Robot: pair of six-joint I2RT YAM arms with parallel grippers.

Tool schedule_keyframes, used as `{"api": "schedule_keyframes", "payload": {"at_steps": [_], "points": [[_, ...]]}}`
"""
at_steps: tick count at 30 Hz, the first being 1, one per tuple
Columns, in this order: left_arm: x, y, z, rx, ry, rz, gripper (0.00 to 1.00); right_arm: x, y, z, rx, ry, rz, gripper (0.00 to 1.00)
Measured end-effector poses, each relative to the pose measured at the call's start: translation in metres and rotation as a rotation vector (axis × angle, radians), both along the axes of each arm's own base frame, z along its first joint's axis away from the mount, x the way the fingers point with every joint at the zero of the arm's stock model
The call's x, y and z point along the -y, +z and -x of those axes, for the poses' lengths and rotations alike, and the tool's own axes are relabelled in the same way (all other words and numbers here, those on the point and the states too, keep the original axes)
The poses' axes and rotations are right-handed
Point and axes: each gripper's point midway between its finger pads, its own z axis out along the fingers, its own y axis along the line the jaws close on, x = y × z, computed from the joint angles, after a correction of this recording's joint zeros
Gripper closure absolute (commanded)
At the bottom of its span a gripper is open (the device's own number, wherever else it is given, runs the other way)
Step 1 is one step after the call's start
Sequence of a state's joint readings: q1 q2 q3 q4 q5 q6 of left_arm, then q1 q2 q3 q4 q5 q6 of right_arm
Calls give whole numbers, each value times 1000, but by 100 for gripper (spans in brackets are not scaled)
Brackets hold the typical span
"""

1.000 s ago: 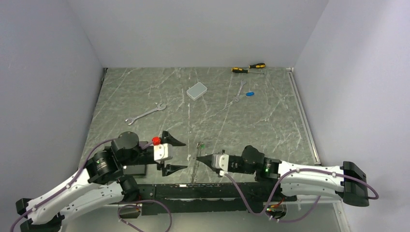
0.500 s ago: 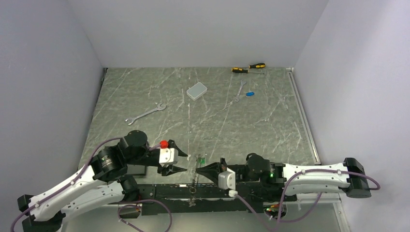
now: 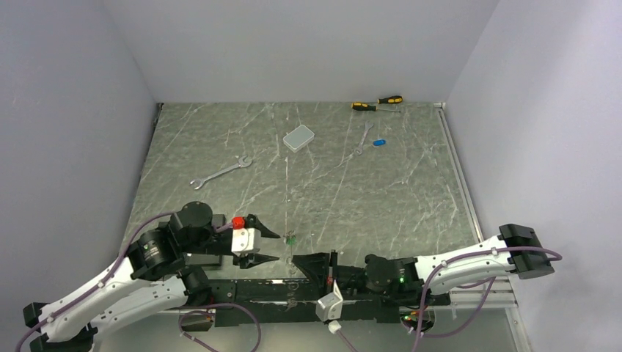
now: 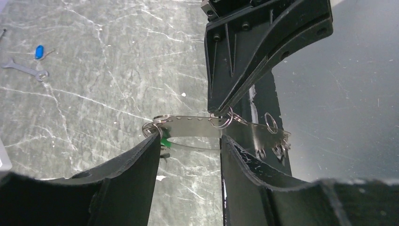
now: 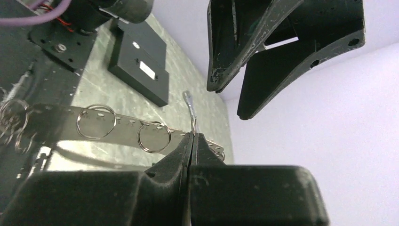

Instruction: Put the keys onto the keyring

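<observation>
At the counter's (image 3: 220, 147) near edge, the left tool (image 3: 277, 246) stands part-open, fingertips astride the left end of the thin silvery looped keyring (image 4: 193, 126), small green-headed key (image 4: 164, 141) hanging there. Right tool (image 3: 297, 258) is clamped shut on one wire ring of that keyring. Blue-headed key (image 3: 378, 143) lies far back.

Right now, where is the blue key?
In the top view, the blue key lies far back on the right, beside a silver wrench, near the screwdrivers.

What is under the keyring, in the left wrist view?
A green key head hangs just below the end of the keyring, beside a finger of the left gripper. That finger covers most of the key's remaining part.
</observation>
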State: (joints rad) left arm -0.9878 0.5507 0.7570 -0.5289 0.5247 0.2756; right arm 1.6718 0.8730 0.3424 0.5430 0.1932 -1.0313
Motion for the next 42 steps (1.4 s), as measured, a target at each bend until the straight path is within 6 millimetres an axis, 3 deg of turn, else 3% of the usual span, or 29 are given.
{"api": "schedule_keyframes", "payload": {"at_steps": [4, 9, 14, 16, 19, 23, 25, 29, 34, 37, 42], "points": [[-5, 6, -2, 22, 26, 23, 39, -1, 1, -4, 84, -42, -9, 100], [-8, 7, -10, 29, 80, 35, 1, 1, 5, -13, 106, -100, -31, 100], [-11, 4, -28, -5, 206, 67, 1, 12, 12, -35, 26, -220, -97, 100], [-12, 2, -40, -39, 283, 90, 1, 20, 13, -55, -42, -315, -126, 100], [-15, 1, -62, -109, 418, 107, 1, 41, 18, -100, -175, -519, -180, 100], [-14, -6, -90, -188, 558, 67, 7, 86, 57, -159, -346, -767, -365, 100], [-9, -9, -102, -218, 604, 45, 8, 109, 80, -178, -399, -854, -471, 100], [9, -20, -123, -272, 658, 32, 9, 146, 109, -204, -449, -988, -621, 100], [39, -34, -158, -302, 705, -4, 12, 189, 108, -224, -456, -1175, -700, 100], [66, -35, -186, -302, 725, -28, 15, 212, 109, -226, -456, -1249, -742, 100], [120, -42, -238, -303, 723, -48, 21, 252, 130, -215, -470, -1287, -914, 100]]}}
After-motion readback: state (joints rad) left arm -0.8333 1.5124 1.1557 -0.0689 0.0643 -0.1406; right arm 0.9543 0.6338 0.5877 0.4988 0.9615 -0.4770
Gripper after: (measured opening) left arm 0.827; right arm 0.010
